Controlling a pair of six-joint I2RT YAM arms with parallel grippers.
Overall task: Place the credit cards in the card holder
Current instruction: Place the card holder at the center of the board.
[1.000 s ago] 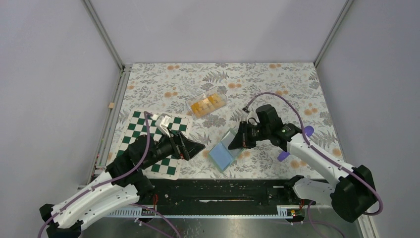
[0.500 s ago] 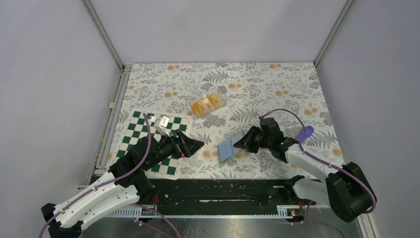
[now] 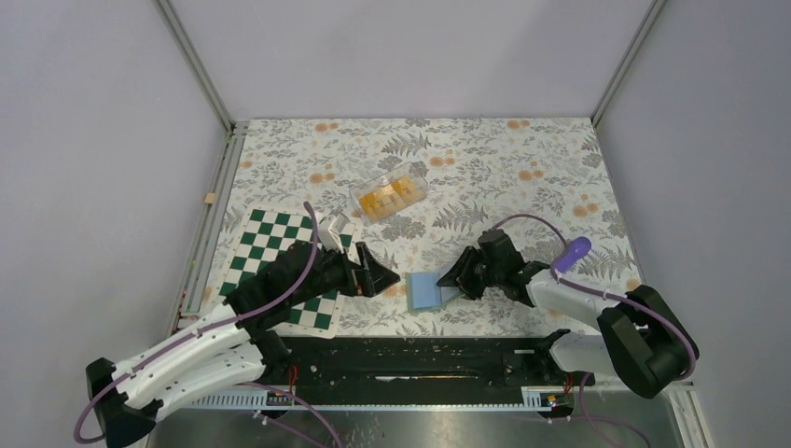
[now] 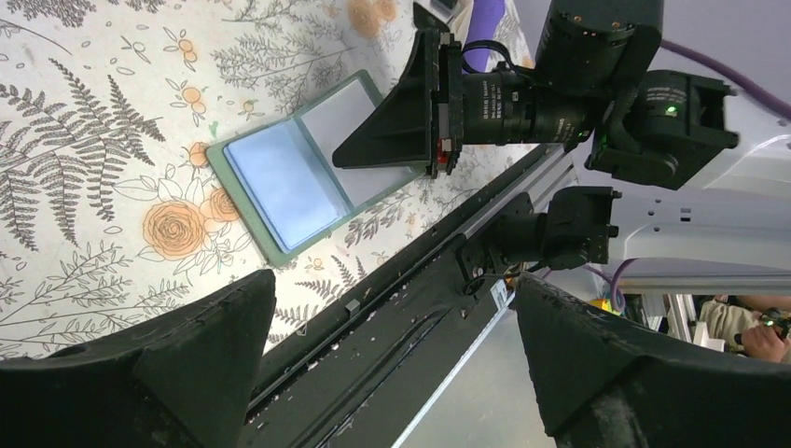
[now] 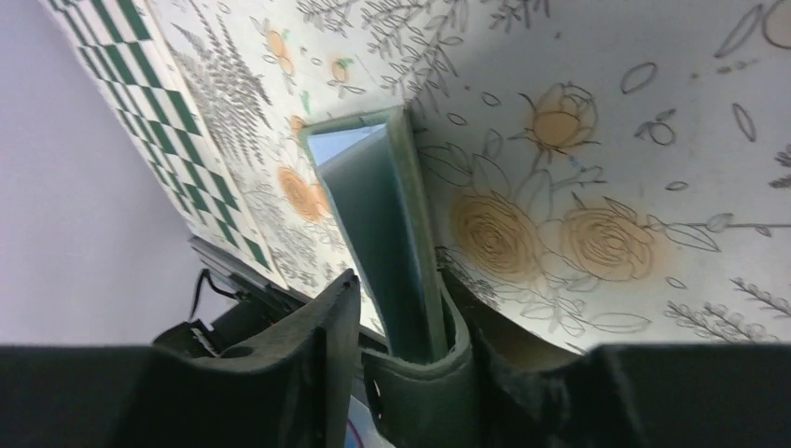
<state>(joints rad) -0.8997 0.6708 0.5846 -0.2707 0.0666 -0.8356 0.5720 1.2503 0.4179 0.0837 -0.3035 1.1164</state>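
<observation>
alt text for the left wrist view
An open card holder lies on a floral table, the right tool at one flap. The left tool, wide open, frames the foreground.

You're in a robotics lab cell: pale-grey panel walls (image 3: 401, 56) on silver aluminium posts (image 3: 192, 61) box in a flower-printed tabletop (image 3: 522, 159), with a black metal mounting rail (image 3: 420, 359) at its near edge.

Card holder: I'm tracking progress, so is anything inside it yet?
Only bare pale-blue panels show on the open card holder. The right gripper covers part of one panel, and the insides of the pockets cannot be seen.
</observation>
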